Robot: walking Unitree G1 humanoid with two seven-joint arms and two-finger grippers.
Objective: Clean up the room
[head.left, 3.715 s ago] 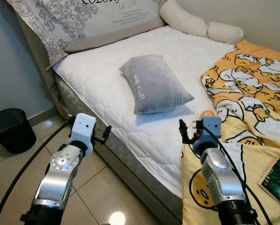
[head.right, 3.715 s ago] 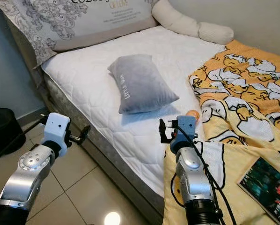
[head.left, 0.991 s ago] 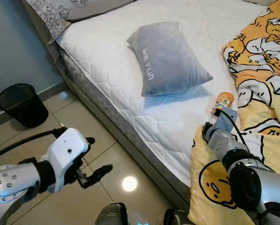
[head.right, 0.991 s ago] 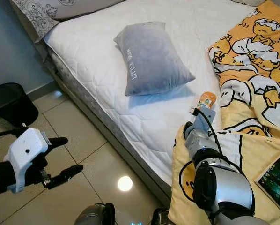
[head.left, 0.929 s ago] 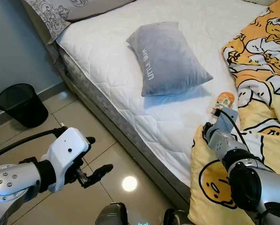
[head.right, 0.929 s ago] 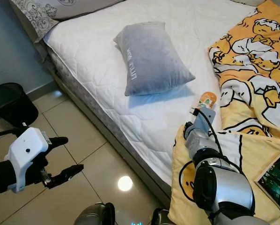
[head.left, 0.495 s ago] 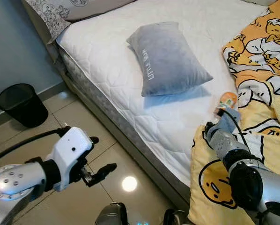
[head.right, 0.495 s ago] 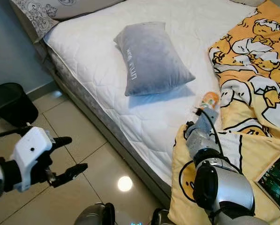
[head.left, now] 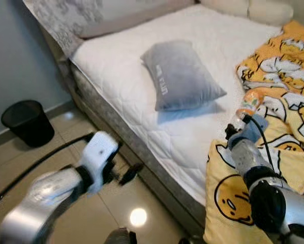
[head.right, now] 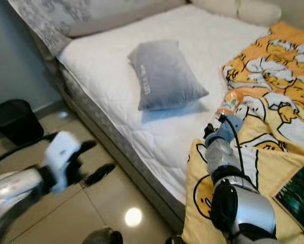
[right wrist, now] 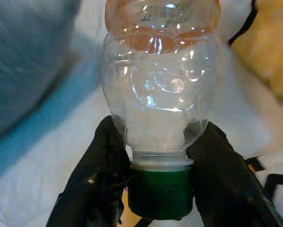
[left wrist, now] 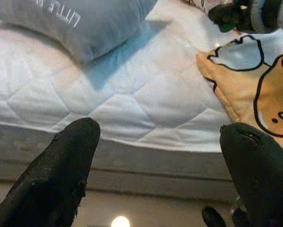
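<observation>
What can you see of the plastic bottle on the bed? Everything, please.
The plastic bottle is clear with a green screw cap and an orange label band round its body; it looks empty. The right gripper is shut on it at the neck, a black finger on each side just above the cap, so the cap end points back at the wrist. In the head views it sits tilted up at the gripper's tip, above the white mattress, beside the yellow cartoon blanket and near the grey pillow.

Counted in view: one clear plastic bottle with an orange label and green cap [right wrist: 161,118], one grey rectangular pillow [head.left: 181,74], one yellow cartoon-print blanket [head.left: 286,101], one black mesh wastebasket [head.left: 28,122], and one white quilted mattress [head.left: 192,134].
</observation>
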